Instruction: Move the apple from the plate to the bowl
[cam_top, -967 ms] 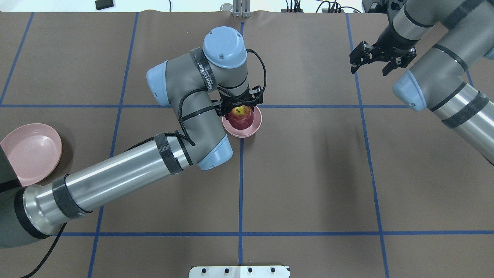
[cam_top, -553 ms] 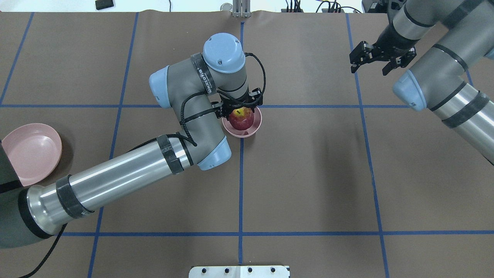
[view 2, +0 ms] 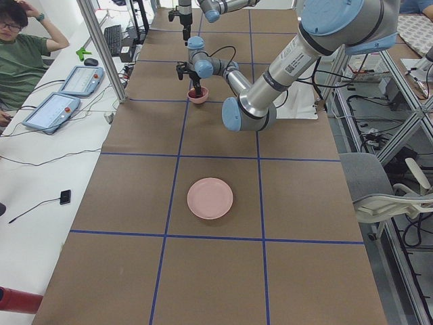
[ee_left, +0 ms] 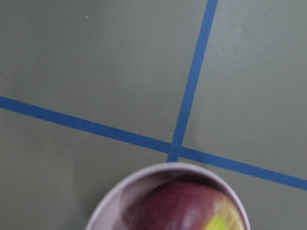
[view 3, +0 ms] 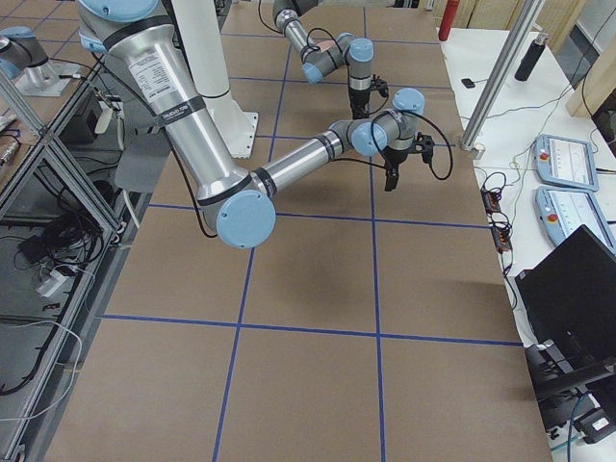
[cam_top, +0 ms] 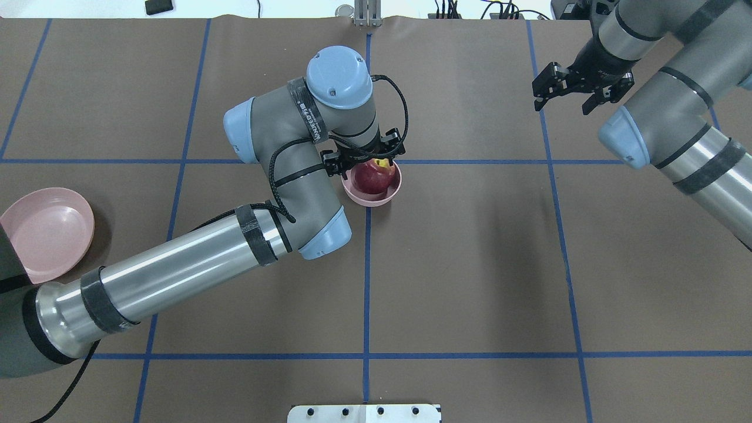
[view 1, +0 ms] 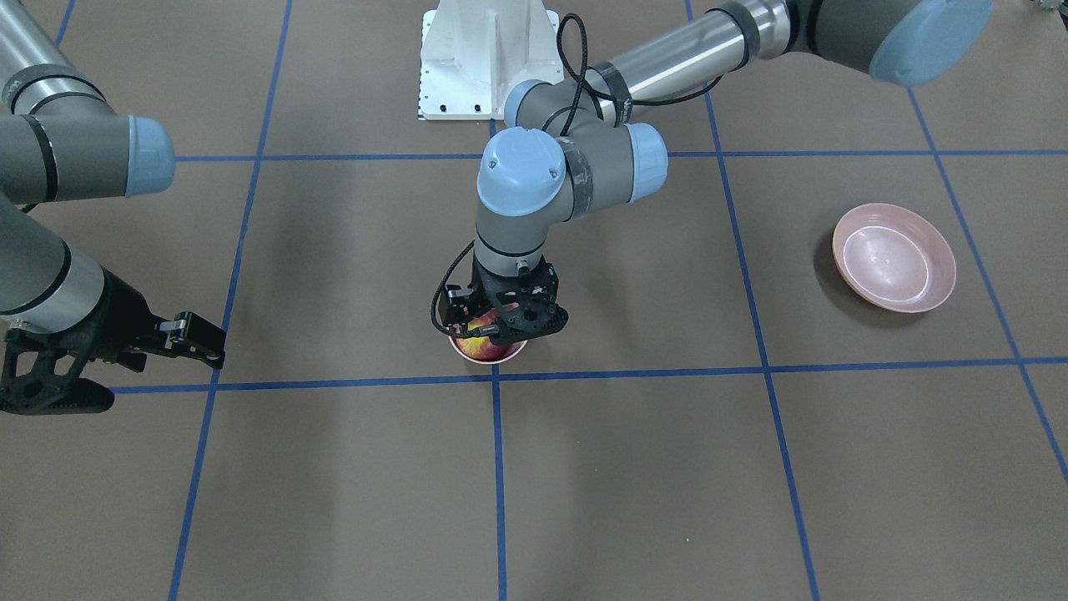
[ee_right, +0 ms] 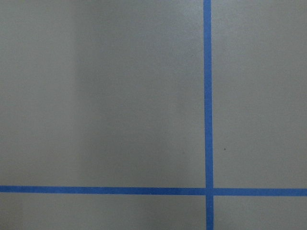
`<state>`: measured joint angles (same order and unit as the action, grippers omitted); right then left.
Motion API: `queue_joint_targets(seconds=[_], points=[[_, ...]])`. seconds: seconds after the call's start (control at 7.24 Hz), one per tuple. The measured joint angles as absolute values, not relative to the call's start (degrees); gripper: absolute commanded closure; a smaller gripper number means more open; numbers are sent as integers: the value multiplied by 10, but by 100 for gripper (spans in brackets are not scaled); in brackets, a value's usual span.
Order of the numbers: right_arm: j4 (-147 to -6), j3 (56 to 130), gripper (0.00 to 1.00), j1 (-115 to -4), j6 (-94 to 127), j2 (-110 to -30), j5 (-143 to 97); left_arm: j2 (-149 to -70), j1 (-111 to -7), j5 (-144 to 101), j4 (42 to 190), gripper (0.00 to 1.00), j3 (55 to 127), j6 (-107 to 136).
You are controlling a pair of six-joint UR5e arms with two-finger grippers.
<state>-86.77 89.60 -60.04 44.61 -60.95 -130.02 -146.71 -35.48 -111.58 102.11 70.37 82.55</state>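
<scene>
Apple (cam_top: 371, 176) in bowl (cam_top: 383, 200); L arm label (cam_top: 311, 120) illegible.

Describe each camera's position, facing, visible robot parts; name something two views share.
Front: across the table, facing the robot; left arm, right arm.
Overhead: behind it, looking down; both arms.
Left end: along the table; left arm nearest.
Right end: along the table; right arm nearest.
Left wrist: down at apple in bowl; no robot part.
Right wrist: down at table; no robot part.
Shared: front and overhead show the plate.
</scene>
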Motion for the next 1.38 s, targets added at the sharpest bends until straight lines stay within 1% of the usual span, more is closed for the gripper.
queue_joint_targets(seconds=[0.14, 0.28, 0.41, 0.55, 0.69, 0.83, 1.11, 1.38], points=[[-867, 899, 0, -601, 449, -615, -1293, -1462, -364, -1115, 1005, 2, 727, 821], [-866, 905, 0, -601, 449, -622, -1283, -1447, -381, -1116, 976, 2, 769, 793], [-861, 915, 0, -605, 443, -636, -1276, -1410, -403, -1116, 933, 2, 839, 722], [-846, 923, 0, -617, 429, -655, -1274, -1356, -432, -1117, 896, 2, 915, 639], [-827, 925, 0, -637, 414, -672, -1274, -1301, -469, -1119, 879, 2, 973, 574], [-818, 924, 0, -659, 404, -690, -1276, -1249, -503, -1120, 875, 2, 1006, 519], [-826, 918, 0, -703, 349, -720, -1278, -1130, -571, -1125, 914, 2, 1047, 406], [-876, 916, 0, -755, 246, -746, -1278, -1028, -692, -1202, 950, 2, 1049, 238]])
